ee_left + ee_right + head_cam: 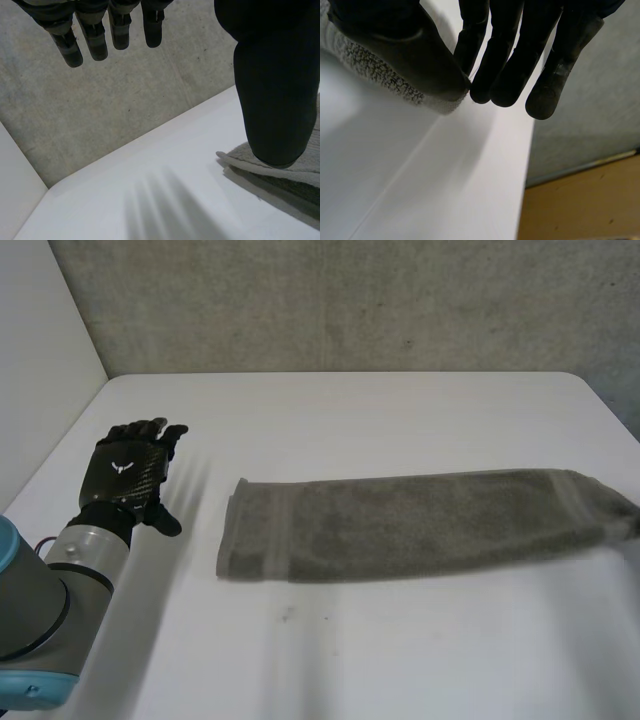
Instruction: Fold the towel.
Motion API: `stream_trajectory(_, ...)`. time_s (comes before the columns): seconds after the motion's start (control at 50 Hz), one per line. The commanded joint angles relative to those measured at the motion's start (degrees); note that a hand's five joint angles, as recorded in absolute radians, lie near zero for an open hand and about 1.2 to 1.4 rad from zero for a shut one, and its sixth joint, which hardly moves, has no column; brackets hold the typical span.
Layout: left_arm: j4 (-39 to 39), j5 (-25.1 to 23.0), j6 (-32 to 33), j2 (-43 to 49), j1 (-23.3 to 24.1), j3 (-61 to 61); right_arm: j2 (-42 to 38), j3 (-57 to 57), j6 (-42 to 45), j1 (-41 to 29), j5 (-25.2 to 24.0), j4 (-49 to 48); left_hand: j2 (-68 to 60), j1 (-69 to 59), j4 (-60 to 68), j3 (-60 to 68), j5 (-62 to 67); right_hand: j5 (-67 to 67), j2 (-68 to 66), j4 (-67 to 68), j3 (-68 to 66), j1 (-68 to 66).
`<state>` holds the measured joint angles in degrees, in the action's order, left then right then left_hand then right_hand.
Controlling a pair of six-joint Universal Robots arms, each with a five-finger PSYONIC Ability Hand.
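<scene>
A grey-green towel (400, 525), folded into a long band, lies across the white table (400, 650), its right end reaching the head view's right side. My left hand (130, 475) hovers to the left of the towel's left end, apart from it, fingers straight. In the left wrist view its fingers (95, 35) stay spread and the towel's end (280, 175) lies beyond the thumb. In the right wrist view my right hand (505, 60) pinches the towel's end (375, 70) between thumb and fingers, near the table's edge.
A grey concrete wall (350, 300) runs behind the table, and a white panel (40, 370) stands at its left. Beside my right hand the table's edge (525, 165) drops to a brown floor (585, 200). Bare tabletop lies in front of the towel.
</scene>
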<state>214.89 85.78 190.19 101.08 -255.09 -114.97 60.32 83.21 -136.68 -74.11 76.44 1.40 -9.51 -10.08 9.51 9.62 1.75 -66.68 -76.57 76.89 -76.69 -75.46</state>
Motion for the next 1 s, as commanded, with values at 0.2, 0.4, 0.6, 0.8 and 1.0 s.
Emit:
stream_trajectory(0.2,0.4,0.1,-0.1,-0.5,0.6,-0.6,-1.0,-16.6,-9.7,-48.2,4.7,-0.5,-0.5,0.1,0.5,0.4,-1.7,-3.3,-3.4,3.1,-3.3,-4.5)
stream_trajectory(0.4,0.5,0.2,0.0,-0.5,0.2,-0.6,-15.0,-23.4,-9.7,-66.1,6.1,-2.4,-0.5,0.1,0.5,0.4,-1.7,-3.3,-3.4,3.1,-3.3,-4.5)
stream_trajectory(0.6,1.5,0.2,0.0,-0.5,-0.1,-0.6,-20.2,-29.4,-9.7,-67.7,8.9,-3.4,-0.5,0.1,0.5,0.4,-1.7,-3.3,-3.4,3.1,-3.3,-4.5)
stream_trajectory(0.8,1.6,0.2,0.0,-0.5,-0.1,-0.6,-20.2,-33.1,-12.0,-67.7,8.2,-3.5,-0.5,0.1,0.5,0.4,-1.7,-3.3,-3.4,3.1,-3.3,-4.5)
stream_trajectory(1.0,1.6,0.3,0.0,-0.5,-0.2,-0.6,-22.1,-30.2,-15.7,-70.0,3.7,1.2,-0.5,0.1,0.5,0.4,-1.7,9.9,9.8,-10.1,9.9,8.7)
